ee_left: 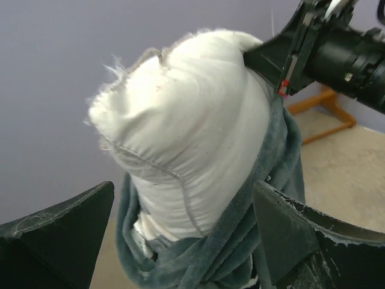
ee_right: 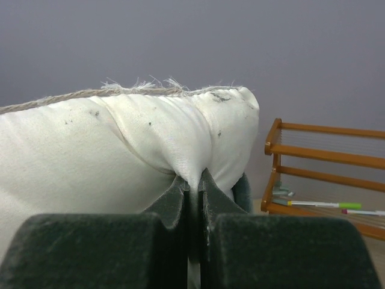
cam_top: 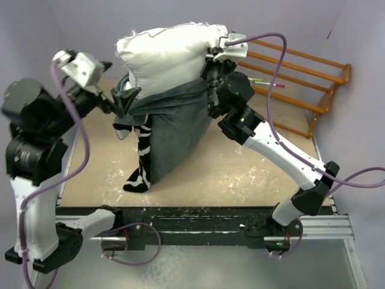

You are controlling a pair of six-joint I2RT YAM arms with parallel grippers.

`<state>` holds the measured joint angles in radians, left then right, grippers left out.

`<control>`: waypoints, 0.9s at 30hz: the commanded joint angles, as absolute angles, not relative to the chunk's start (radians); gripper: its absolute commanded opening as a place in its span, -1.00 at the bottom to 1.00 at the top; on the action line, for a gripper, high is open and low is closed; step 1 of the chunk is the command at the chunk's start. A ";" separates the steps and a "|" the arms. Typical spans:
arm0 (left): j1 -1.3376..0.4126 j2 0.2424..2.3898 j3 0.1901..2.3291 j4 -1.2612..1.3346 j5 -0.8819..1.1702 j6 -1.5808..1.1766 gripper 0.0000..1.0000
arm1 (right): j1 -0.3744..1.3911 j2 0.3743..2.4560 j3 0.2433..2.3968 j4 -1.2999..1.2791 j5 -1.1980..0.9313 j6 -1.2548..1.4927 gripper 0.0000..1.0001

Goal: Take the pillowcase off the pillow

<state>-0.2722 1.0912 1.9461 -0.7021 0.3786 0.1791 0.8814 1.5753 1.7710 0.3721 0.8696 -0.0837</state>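
The plain white pillow [cam_top: 165, 54] is held upright above the table, its upper half bare. My right gripper [cam_top: 215, 55] is shut on a pinch of the pillow's white fabric near its top right corner, seen close in the right wrist view [ee_right: 194, 183]. The pillowcase [cam_top: 174, 120] hangs bunched round the pillow's lower half, plush grey side out, with a zebra-striped flap [cam_top: 141, 158] trailing down to the table. My left gripper [cam_top: 122, 96] is open at the pillowcase's left rim. In the left wrist view its jaws [ee_left: 183, 195] stand wide apart on either side of the grey rim [ee_left: 240, 223] and the pillow [ee_left: 186, 120].
A wooden rack [cam_top: 301, 78] stands at the back right of the table [cam_top: 240, 174], with coloured pens [cam_top: 264, 82] by it; it also shows in the right wrist view [ee_right: 325, 162]. Purple-grey walls close in the back and sides.
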 commanded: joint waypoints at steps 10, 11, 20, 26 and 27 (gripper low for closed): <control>-0.268 1.303 1.819 -0.563 0.708 -0.121 0.91 | 0.877 1.334 1.539 0.409 0.731 0.121 -1.00; -0.268 1.325 1.822 -0.541 0.783 -0.169 0.77 | 0.877 1.325 1.532 0.394 0.682 0.127 -1.00; -0.267 1.398 1.972 -0.473 0.395 0.012 -0.97 | 0.873 1.209 1.571 0.103 0.302 0.143 -0.50; -0.258 1.398 2.059 -0.556 0.577 0.168 -0.99 | 0.858 1.166 1.659 -0.016 0.178 0.107 0.03; -0.258 1.401 2.081 -0.606 0.643 0.200 -1.00 | 0.851 1.183 1.706 -0.066 0.126 0.082 0.17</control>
